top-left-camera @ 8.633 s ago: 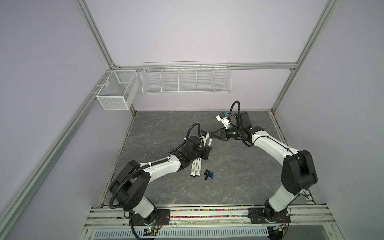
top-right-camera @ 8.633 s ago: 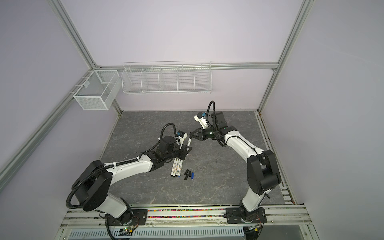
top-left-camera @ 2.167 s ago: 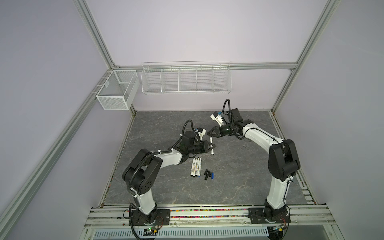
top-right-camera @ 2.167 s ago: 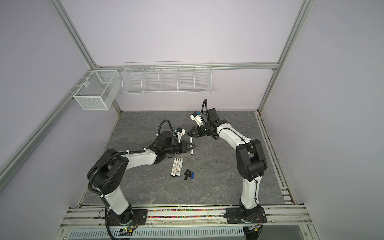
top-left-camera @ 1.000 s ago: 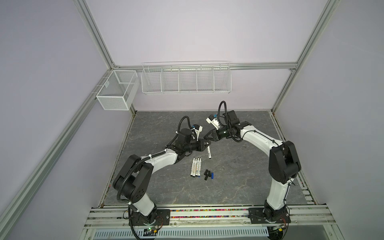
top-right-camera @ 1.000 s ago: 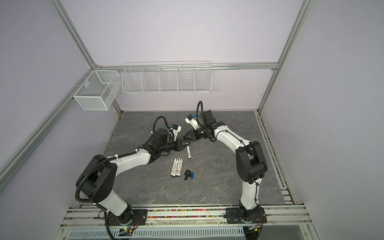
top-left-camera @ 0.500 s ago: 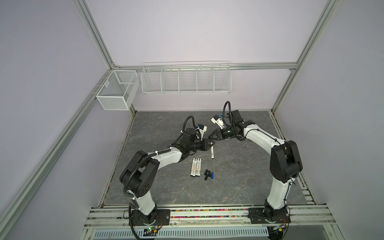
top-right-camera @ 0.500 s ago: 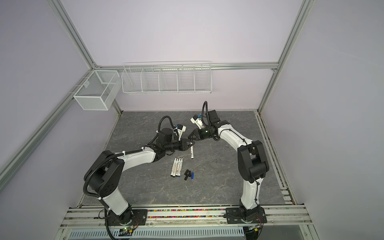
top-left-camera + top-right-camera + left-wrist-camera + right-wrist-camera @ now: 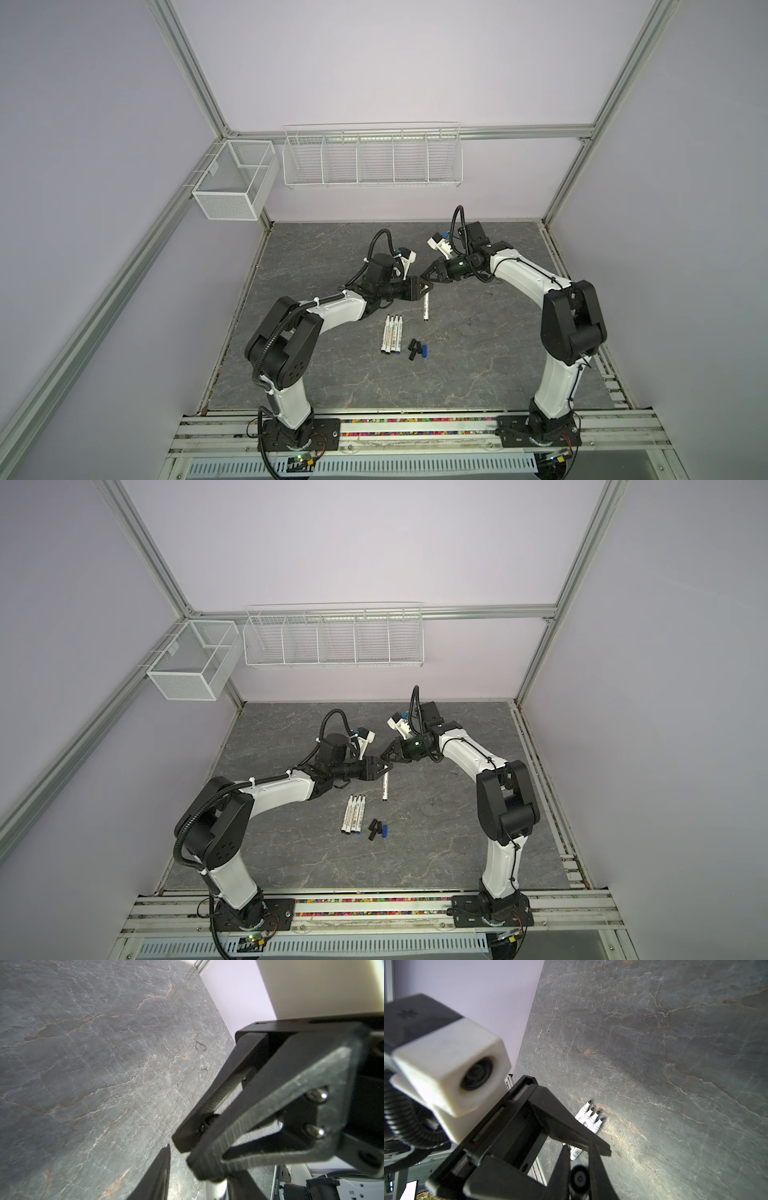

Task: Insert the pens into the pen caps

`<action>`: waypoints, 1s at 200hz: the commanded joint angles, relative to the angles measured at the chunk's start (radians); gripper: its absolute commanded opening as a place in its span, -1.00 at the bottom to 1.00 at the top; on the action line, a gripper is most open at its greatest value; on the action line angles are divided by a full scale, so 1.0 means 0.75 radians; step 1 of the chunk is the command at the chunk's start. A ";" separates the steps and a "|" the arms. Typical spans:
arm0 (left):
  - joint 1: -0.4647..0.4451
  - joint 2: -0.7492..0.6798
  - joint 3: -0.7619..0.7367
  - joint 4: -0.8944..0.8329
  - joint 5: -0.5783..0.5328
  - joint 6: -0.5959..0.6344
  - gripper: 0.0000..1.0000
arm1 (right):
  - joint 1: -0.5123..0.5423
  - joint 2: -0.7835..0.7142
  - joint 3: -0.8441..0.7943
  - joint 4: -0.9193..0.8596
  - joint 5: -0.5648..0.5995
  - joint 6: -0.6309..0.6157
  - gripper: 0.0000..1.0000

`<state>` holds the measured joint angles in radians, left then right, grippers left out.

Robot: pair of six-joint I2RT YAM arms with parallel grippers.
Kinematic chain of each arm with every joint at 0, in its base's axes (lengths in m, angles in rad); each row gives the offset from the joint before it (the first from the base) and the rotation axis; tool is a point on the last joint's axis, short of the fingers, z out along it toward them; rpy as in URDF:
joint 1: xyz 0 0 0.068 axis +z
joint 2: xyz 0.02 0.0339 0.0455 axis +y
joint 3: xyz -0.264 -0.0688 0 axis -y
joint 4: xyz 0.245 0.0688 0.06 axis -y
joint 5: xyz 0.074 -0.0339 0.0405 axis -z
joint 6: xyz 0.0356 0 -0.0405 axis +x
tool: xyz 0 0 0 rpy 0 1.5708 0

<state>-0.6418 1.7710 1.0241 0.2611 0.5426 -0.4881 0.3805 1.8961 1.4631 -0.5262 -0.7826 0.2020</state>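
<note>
Five white pens [image 9: 392,338], five pen caps [image 9: 418,346], four black and one blue, two white wire baskets [image 9: 372,158], two robot arms [image 9: 332,309]

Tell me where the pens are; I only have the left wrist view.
Observer: Four pens lie side by side on the table, tips toward the back wall.
Operator: Fifth one?
Observer: In both top views a fifth pen hangs from the right hand, gripped in its jaws.
Operator: Loose caps?
Observer: Three black caps and a blue cap lie loose next to the four pens' blunt ends.
</note>
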 commanded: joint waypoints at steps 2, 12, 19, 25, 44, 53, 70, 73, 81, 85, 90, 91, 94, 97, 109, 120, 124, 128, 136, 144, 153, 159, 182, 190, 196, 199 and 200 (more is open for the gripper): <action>0.038 -0.014 0.083 0.066 -0.020 0.045 -0.12 | -0.007 -0.026 -0.066 -0.119 -0.023 0.032 -0.86; 0.032 -0.015 0.084 0.045 -0.010 0.062 -0.11 | -0.010 -0.031 -0.073 -0.109 -0.022 0.037 -0.86; 0.027 -0.015 0.086 0.031 -0.005 0.074 -0.10 | -0.016 -0.034 -0.078 -0.103 -0.017 0.044 -0.86; 0.022 -0.013 0.092 0.013 -0.001 0.086 -0.10 | -0.018 -0.037 -0.083 -0.096 -0.017 0.050 -0.86; -0.002 0.000 0.130 -0.071 0.003 0.140 -0.09 | -0.027 -0.052 -0.105 -0.059 -0.016 0.072 -0.86; -0.018 0.009 0.147 -0.108 -0.001 0.167 -0.08 | -0.033 -0.059 -0.112 -0.041 -0.013 0.083 -0.86; -0.048 0.025 0.176 -0.166 -0.024 0.216 -0.07 | -0.043 -0.073 -0.127 -0.010 -0.016 0.102 -0.86; -0.056 0.029 0.180 -0.173 -0.029 0.224 -0.07 | -0.044 -0.076 -0.129 -0.003 -0.016 0.107 -0.86; -0.068 0.036 0.192 -0.198 -0.036 0.244 -0.07 | -0.048 -0.083 -0.139 0.017 -0.018 0.119 -0.86; -0.075 0.040 0.199 -0.210 -0.039 0.252 -0.07 | -0.049 -0.088 -0.145 0.027 -0.019 0.124 -0.86; -0.080 0.046 0.208 -0.223 -0.042 0.262 -0.07 | -0.052 -0.093 -0.149 0.042 -0.020 0.132 -0.86; -0.082 0.048 0.208 -0.226 -0.041 0.265 -0.07 | -0.054 -0.094 -0.150 0.044 -0.020 0.134 -0.86; -0.084 0.050 0.213 -0.232 -0.041 0.270 -0.06 | -0.056 -0.098 -0.155 0.053 -0.019 0.138 -0.86; -0.089 0.053 0.216 -0.240 -0.041 0.272 -0.06 | -0.059 -0.101 -0.158 0.060 -0.016 0.143 -0.86; -0.097 0.060 0.226 -0.258 -0.048 0.285 -0.06 | -0.069 -0.115 -0.171 0.092 -0.022 0.166 -0.86; -0.099 0.063 0.222 -0.258 -0.053 0.288 -0.06 | -0.080 -0.127 -0.183 0.122 -0.022 0.189 -0.86; -0.099 0.062 0.222 -0.260 -0.056 0.289 -0.06 | -0.084 -0.132 -0.191 0.134 -0.024 0.198 -0.86; -0.099 0.061 0.222 -0.263 -0.062 0.291 -0.06 | -0.090 -0.137 -0.197 0.149 -0.024 0.204 -0.86; -0.099 0.059 0.218 -0.262 -0.066 0.290 -0.05 | -0.099 -0.150 -0.212 0.174 -0.021 0.225 -0.86; -0.099 0.053 0.209 -0.256 -0.069 0.292 -0.05 | -0.108 -0.160 -0.223 0.189 -0.017 0.236 -0.86; -0.100 0.045 0.198 -0.247 -0.075 0.290 -0.05 | -0.115 -0.171 -0.233 0.196 -0.004 0.240 -0.86; -0.101 0.037 0.188 -0.238 -0.078 0.291 -0.05 | -0.122 -0.175 -0.238 0.197 0.011 0.242 -0.86; -0.100 -0.003 0.149 -0.211 -0.096 0.302 -0.03 | -0.145 -0.205 -0.268 0.240 0.046 0.269 -0.86; -0.100 -0.011 0.145 -0.218 -0.098 0.310 -0.02 | -0.153 -0.213 -0.279 0.259 0.051 0.281 -0.86; -0.101 -0.012 0.142 -0.224 -0.096 0.314 -0.02 | -0.157 -0.222 -0.289 0.276 0.057 0.292 -0.86; -0.100 -0.013 0.145 -0.229 -0.096 0.316 -0.02 | -0.157 -0.224 -0.292 0.283 0.059 0.297 -0.86; -0.101 -0.013 0.145 -0.231 -0.096 0.317 -0.02 | -0.158 -0.226 -0.293 0.285 0.059 0.298 -0.86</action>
<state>-0.7105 1.7916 1.1473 0.1116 0.4850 -0.2859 0.2749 1.7695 1.2778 -0.3817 -0.7563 0.3843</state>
